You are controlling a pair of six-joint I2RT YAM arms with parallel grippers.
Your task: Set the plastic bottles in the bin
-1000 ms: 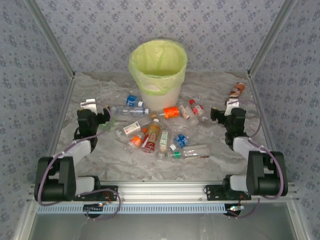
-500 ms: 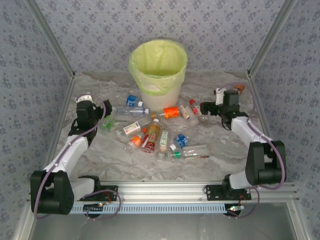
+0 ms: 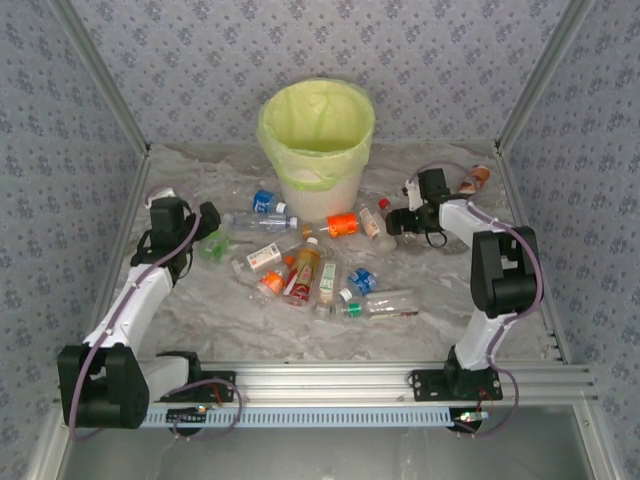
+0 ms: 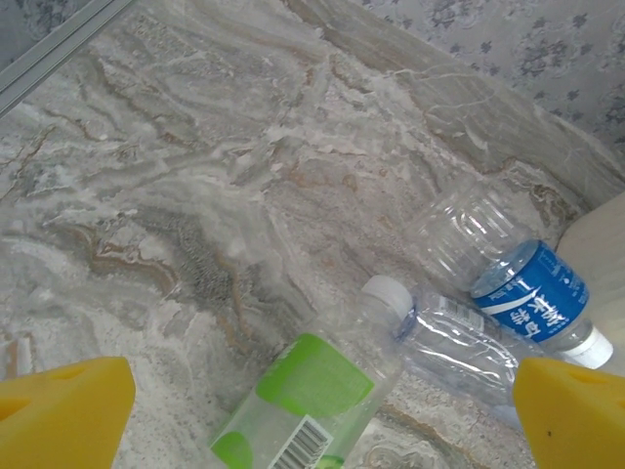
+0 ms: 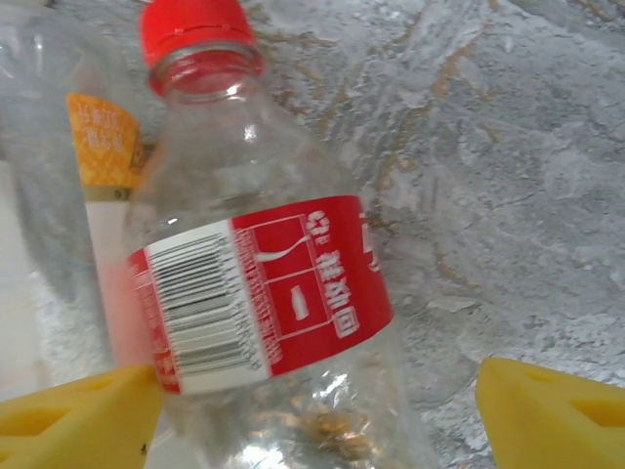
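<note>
The bin [image 3: 316, 140], a white bucket lined with a yellow-green bag, stands at the back centre. Several plastic bottles [image 3: 310, 270] lie scattered in front of it. My right gripper [image 3: 394, 222] [image 5: 317, 415] is open around a clear bottle with a red label and red cap [image 5: 264, 293]. Its left finger [image 5: 78, 420] touches the bottle, and the right finger [image 5: 557, 410] stands apart. My left gripper [image 3: 207, 228] [image 4: 317, 415] hangs open over a green-labelled bottle [image 4: 327, 386] [image 3: 213, 247], with its fingers [image 4: 63, 410] wide of it.
A blue-labelled bottle [image 4: 527, 293] and a clear crushed one [image 4: 459, 337] lie just beyond the green one. An orange-labelled bottle [image 5: 98, 147] lies beside the red one. Another bottle [image 3: 475, 180] rests by the right wall. Patterned walls enclose the table.
The right arm has reached forward. The right gripper swung left onto the red-labelled bottle and its jaws have narrowed. The left gripper stayed over the green-labelled bottle.
</note>
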